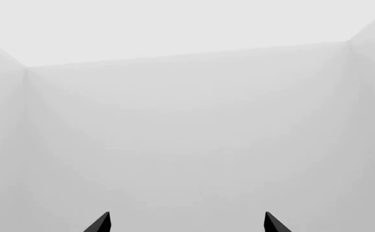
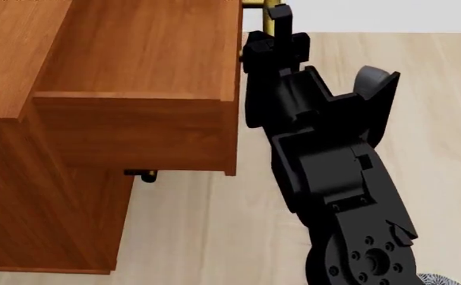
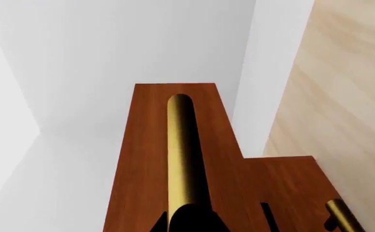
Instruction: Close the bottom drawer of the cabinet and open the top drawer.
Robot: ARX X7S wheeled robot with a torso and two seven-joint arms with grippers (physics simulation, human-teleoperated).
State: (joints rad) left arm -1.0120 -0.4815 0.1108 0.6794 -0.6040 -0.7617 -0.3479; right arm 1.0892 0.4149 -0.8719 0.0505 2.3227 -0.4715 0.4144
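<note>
Cabinet point(image 2: 24, 178): reddish-brown wood, at the left of the head view, standing on a pale wood-grain floor point(image 2: 214, 237). White wall point(image 2: 373, 15) behind.

Top drawer point(image 2: 135, 77): pulled well out of the cabinet toward the right of the head view; its side panel and open interior show, front panel edge at the right. Brass bar handle point(image 3: 184, 159) runs along its front face; in the head view only a short end of the bar shows at the top edge, just beside the gripper.

Lower drawers: one brass handle end point(image 2: 142, 174) shows beneath the pulled-out drawer, close to the cabinet front. In the right wrist view a second brass handle point(image 3: 342, 212) shows on a lower front that sits set back from the top drawer's front. Which tier each belongs to cannot be told. The bottom drawer is hidden under the top one in the head view, so its position cannot be told.

Right gripper point(image 2: 277, 27): black, at the top drawer's front, reaching up from the arm at lower right. Its fingers sit on either side of the brass bar, pinching it; in the wrist view the bar runs straight out from between the dark fingertips.

Left gripper point(image 1: 187, 223): only two black fingertips show in its wrist view, spread well apart with nothing between them, facing a bare white room corner.
</note>
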